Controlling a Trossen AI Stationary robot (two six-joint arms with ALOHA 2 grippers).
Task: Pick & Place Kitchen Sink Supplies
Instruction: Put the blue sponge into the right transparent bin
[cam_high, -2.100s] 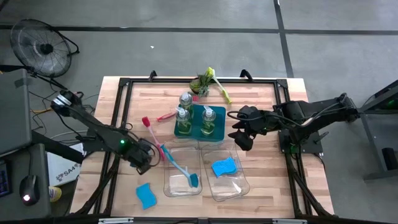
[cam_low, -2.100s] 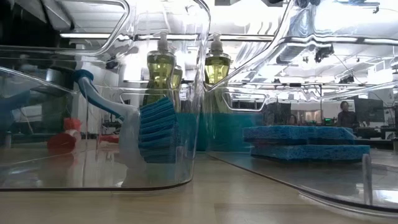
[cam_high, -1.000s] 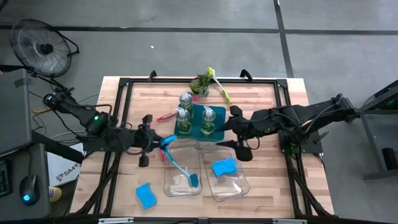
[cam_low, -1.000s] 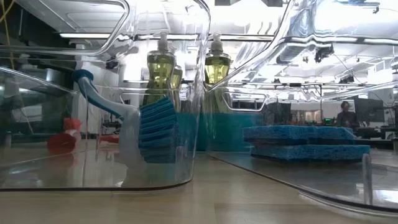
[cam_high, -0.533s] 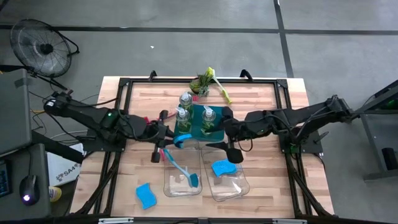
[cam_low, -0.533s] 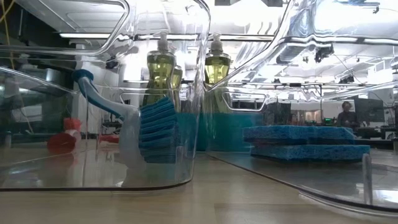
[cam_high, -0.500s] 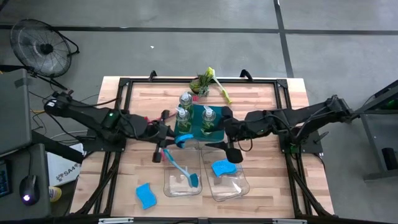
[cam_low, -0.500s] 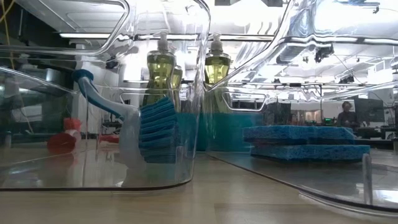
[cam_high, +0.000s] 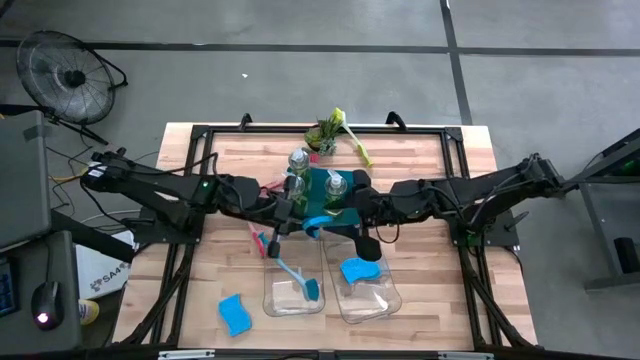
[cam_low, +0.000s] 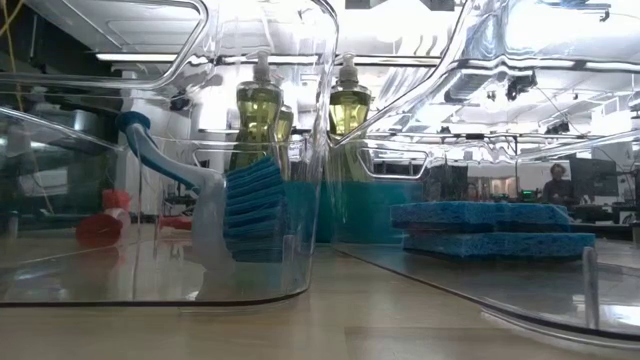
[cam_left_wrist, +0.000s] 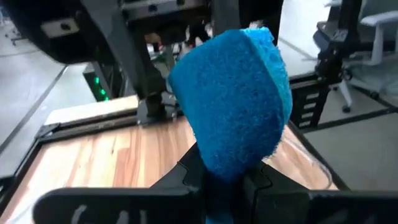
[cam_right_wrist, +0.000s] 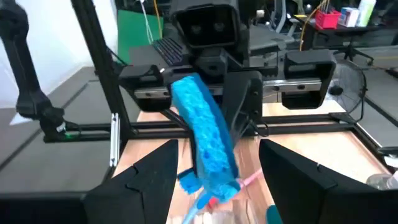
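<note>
Mid-frame in the high view, the left gripper (cam_high: 300, 222) pinches a blue sponge (cam_high: 316, 221); the right gripper (cam_high: 345, 222) faces it, fingers spread. Probably a handover: right should clamp before left releases.

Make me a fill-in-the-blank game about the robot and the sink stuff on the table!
1. The left gripper is squeezing a blue ____.
2. The right gripper faces it with its fingers ____.
3. The blue brush lies in a clear ____.
4. The soap bottles stand on a tray coloured ____.

Missing words: sponge; open; bin; teal
</note>
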